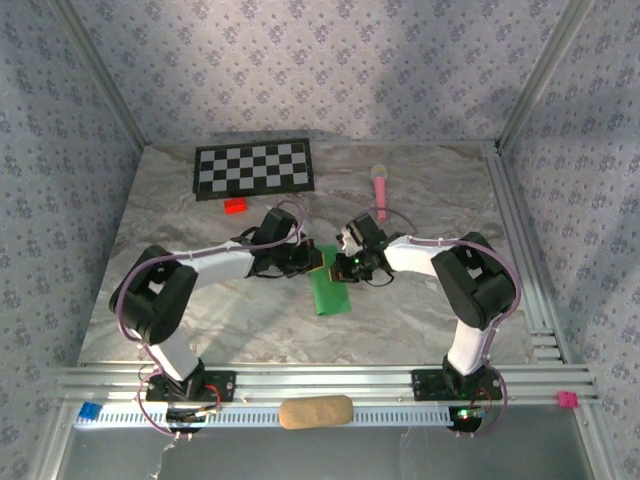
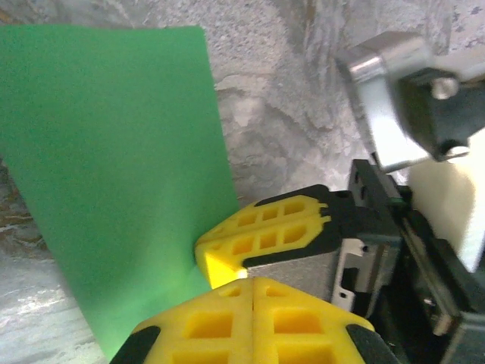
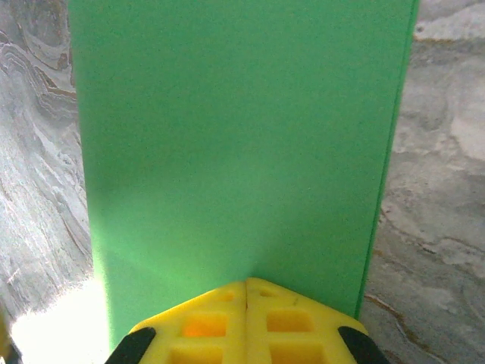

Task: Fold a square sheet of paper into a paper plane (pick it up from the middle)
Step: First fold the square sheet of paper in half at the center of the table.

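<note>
The square sheet of paper (image 1: 331, 288) is bright green and folded into a narrow rectangle, lying mid-table between the two grippers. My right gripper (image 1: 343, 266) is shut at the paper's middle. In the right wrist view its yellow tips (image 3: 245, 282) meet over the paper's (image 3: 235, 136) smooth face. My left gripper (image 1: 318, 262) is pressed shut right beside it. In the left wrist view its closed tips (image 2: 252, 282) sit at the paper's (image 2: 114, 174) long side, just below the right gripper's yellow fingers (image 2: 265, 227).
A black-and-white checkerboard (image 1: 253, 168) lies at the back left with a small red block (image 1: 236, 206) in front of it. A pink microphone-shaped toy (image 1: 381, 190) lies behind the right arm. A tan oblong pad (image 1: 315, 411) rests on the front rail.
</note>
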{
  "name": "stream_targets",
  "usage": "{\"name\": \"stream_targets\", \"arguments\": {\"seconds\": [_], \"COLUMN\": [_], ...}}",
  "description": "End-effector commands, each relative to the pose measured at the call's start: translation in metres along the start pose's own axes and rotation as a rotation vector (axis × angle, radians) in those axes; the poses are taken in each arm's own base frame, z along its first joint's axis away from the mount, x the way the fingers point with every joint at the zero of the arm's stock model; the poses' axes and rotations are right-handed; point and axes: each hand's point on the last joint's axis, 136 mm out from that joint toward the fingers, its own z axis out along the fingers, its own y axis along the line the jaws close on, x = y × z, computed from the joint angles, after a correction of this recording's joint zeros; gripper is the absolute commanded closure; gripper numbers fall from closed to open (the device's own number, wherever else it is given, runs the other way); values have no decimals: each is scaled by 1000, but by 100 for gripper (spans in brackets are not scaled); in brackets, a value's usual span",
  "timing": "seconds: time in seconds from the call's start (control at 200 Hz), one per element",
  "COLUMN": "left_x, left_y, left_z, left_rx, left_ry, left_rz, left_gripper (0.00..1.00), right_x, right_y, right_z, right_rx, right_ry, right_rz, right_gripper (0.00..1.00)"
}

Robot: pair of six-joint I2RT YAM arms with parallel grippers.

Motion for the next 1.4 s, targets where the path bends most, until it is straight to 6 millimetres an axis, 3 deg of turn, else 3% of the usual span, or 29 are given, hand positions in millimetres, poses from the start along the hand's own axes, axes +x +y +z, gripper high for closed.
{"name": "stream_targets", "arguments": {"seconds": [0.0, 0.265, 0.595, 0.705, 0.929, 1.104, 1.204, 1.394], "left_x": [6, 18, 33, 29, 18, 22, 27, 40], "left_y": [9, 43, 99, 90, 34, 5, 6, 32], "left_z": [8, 18, 15, 12, -9, -8, 0, 14], "left_rx": [-10, -111, -306, -288, -181, -97, -91, -134], "left_ry": [38, 73, 80, 64, 11, 15, 35, 65], "left_rz": [-6, -12, 47, 58, -15, -26, -36, -75], "left_gripper": [100, 100, 100, 100, 100, 100, 100, 100], "right_x": [28, 29, 34, 35, 33, 32, 33, 34], "right_y": [-34, -34, -37, -38, -38, -38, -38, -38], "right_z": [7, 8, 11, 10, 8, 7, 7, 8], "right_rx": [119, 116, 137, 147, 158, 162, 164, 161], "right_ry": [78, 83, 97, 94, 82, 74, 77, 81], "right_rz": [62, 69, 73, 80, 87, 93, 89, 89], "right_gripper": [100, 100, 100, 100, 100, 100, 100, 100]}}
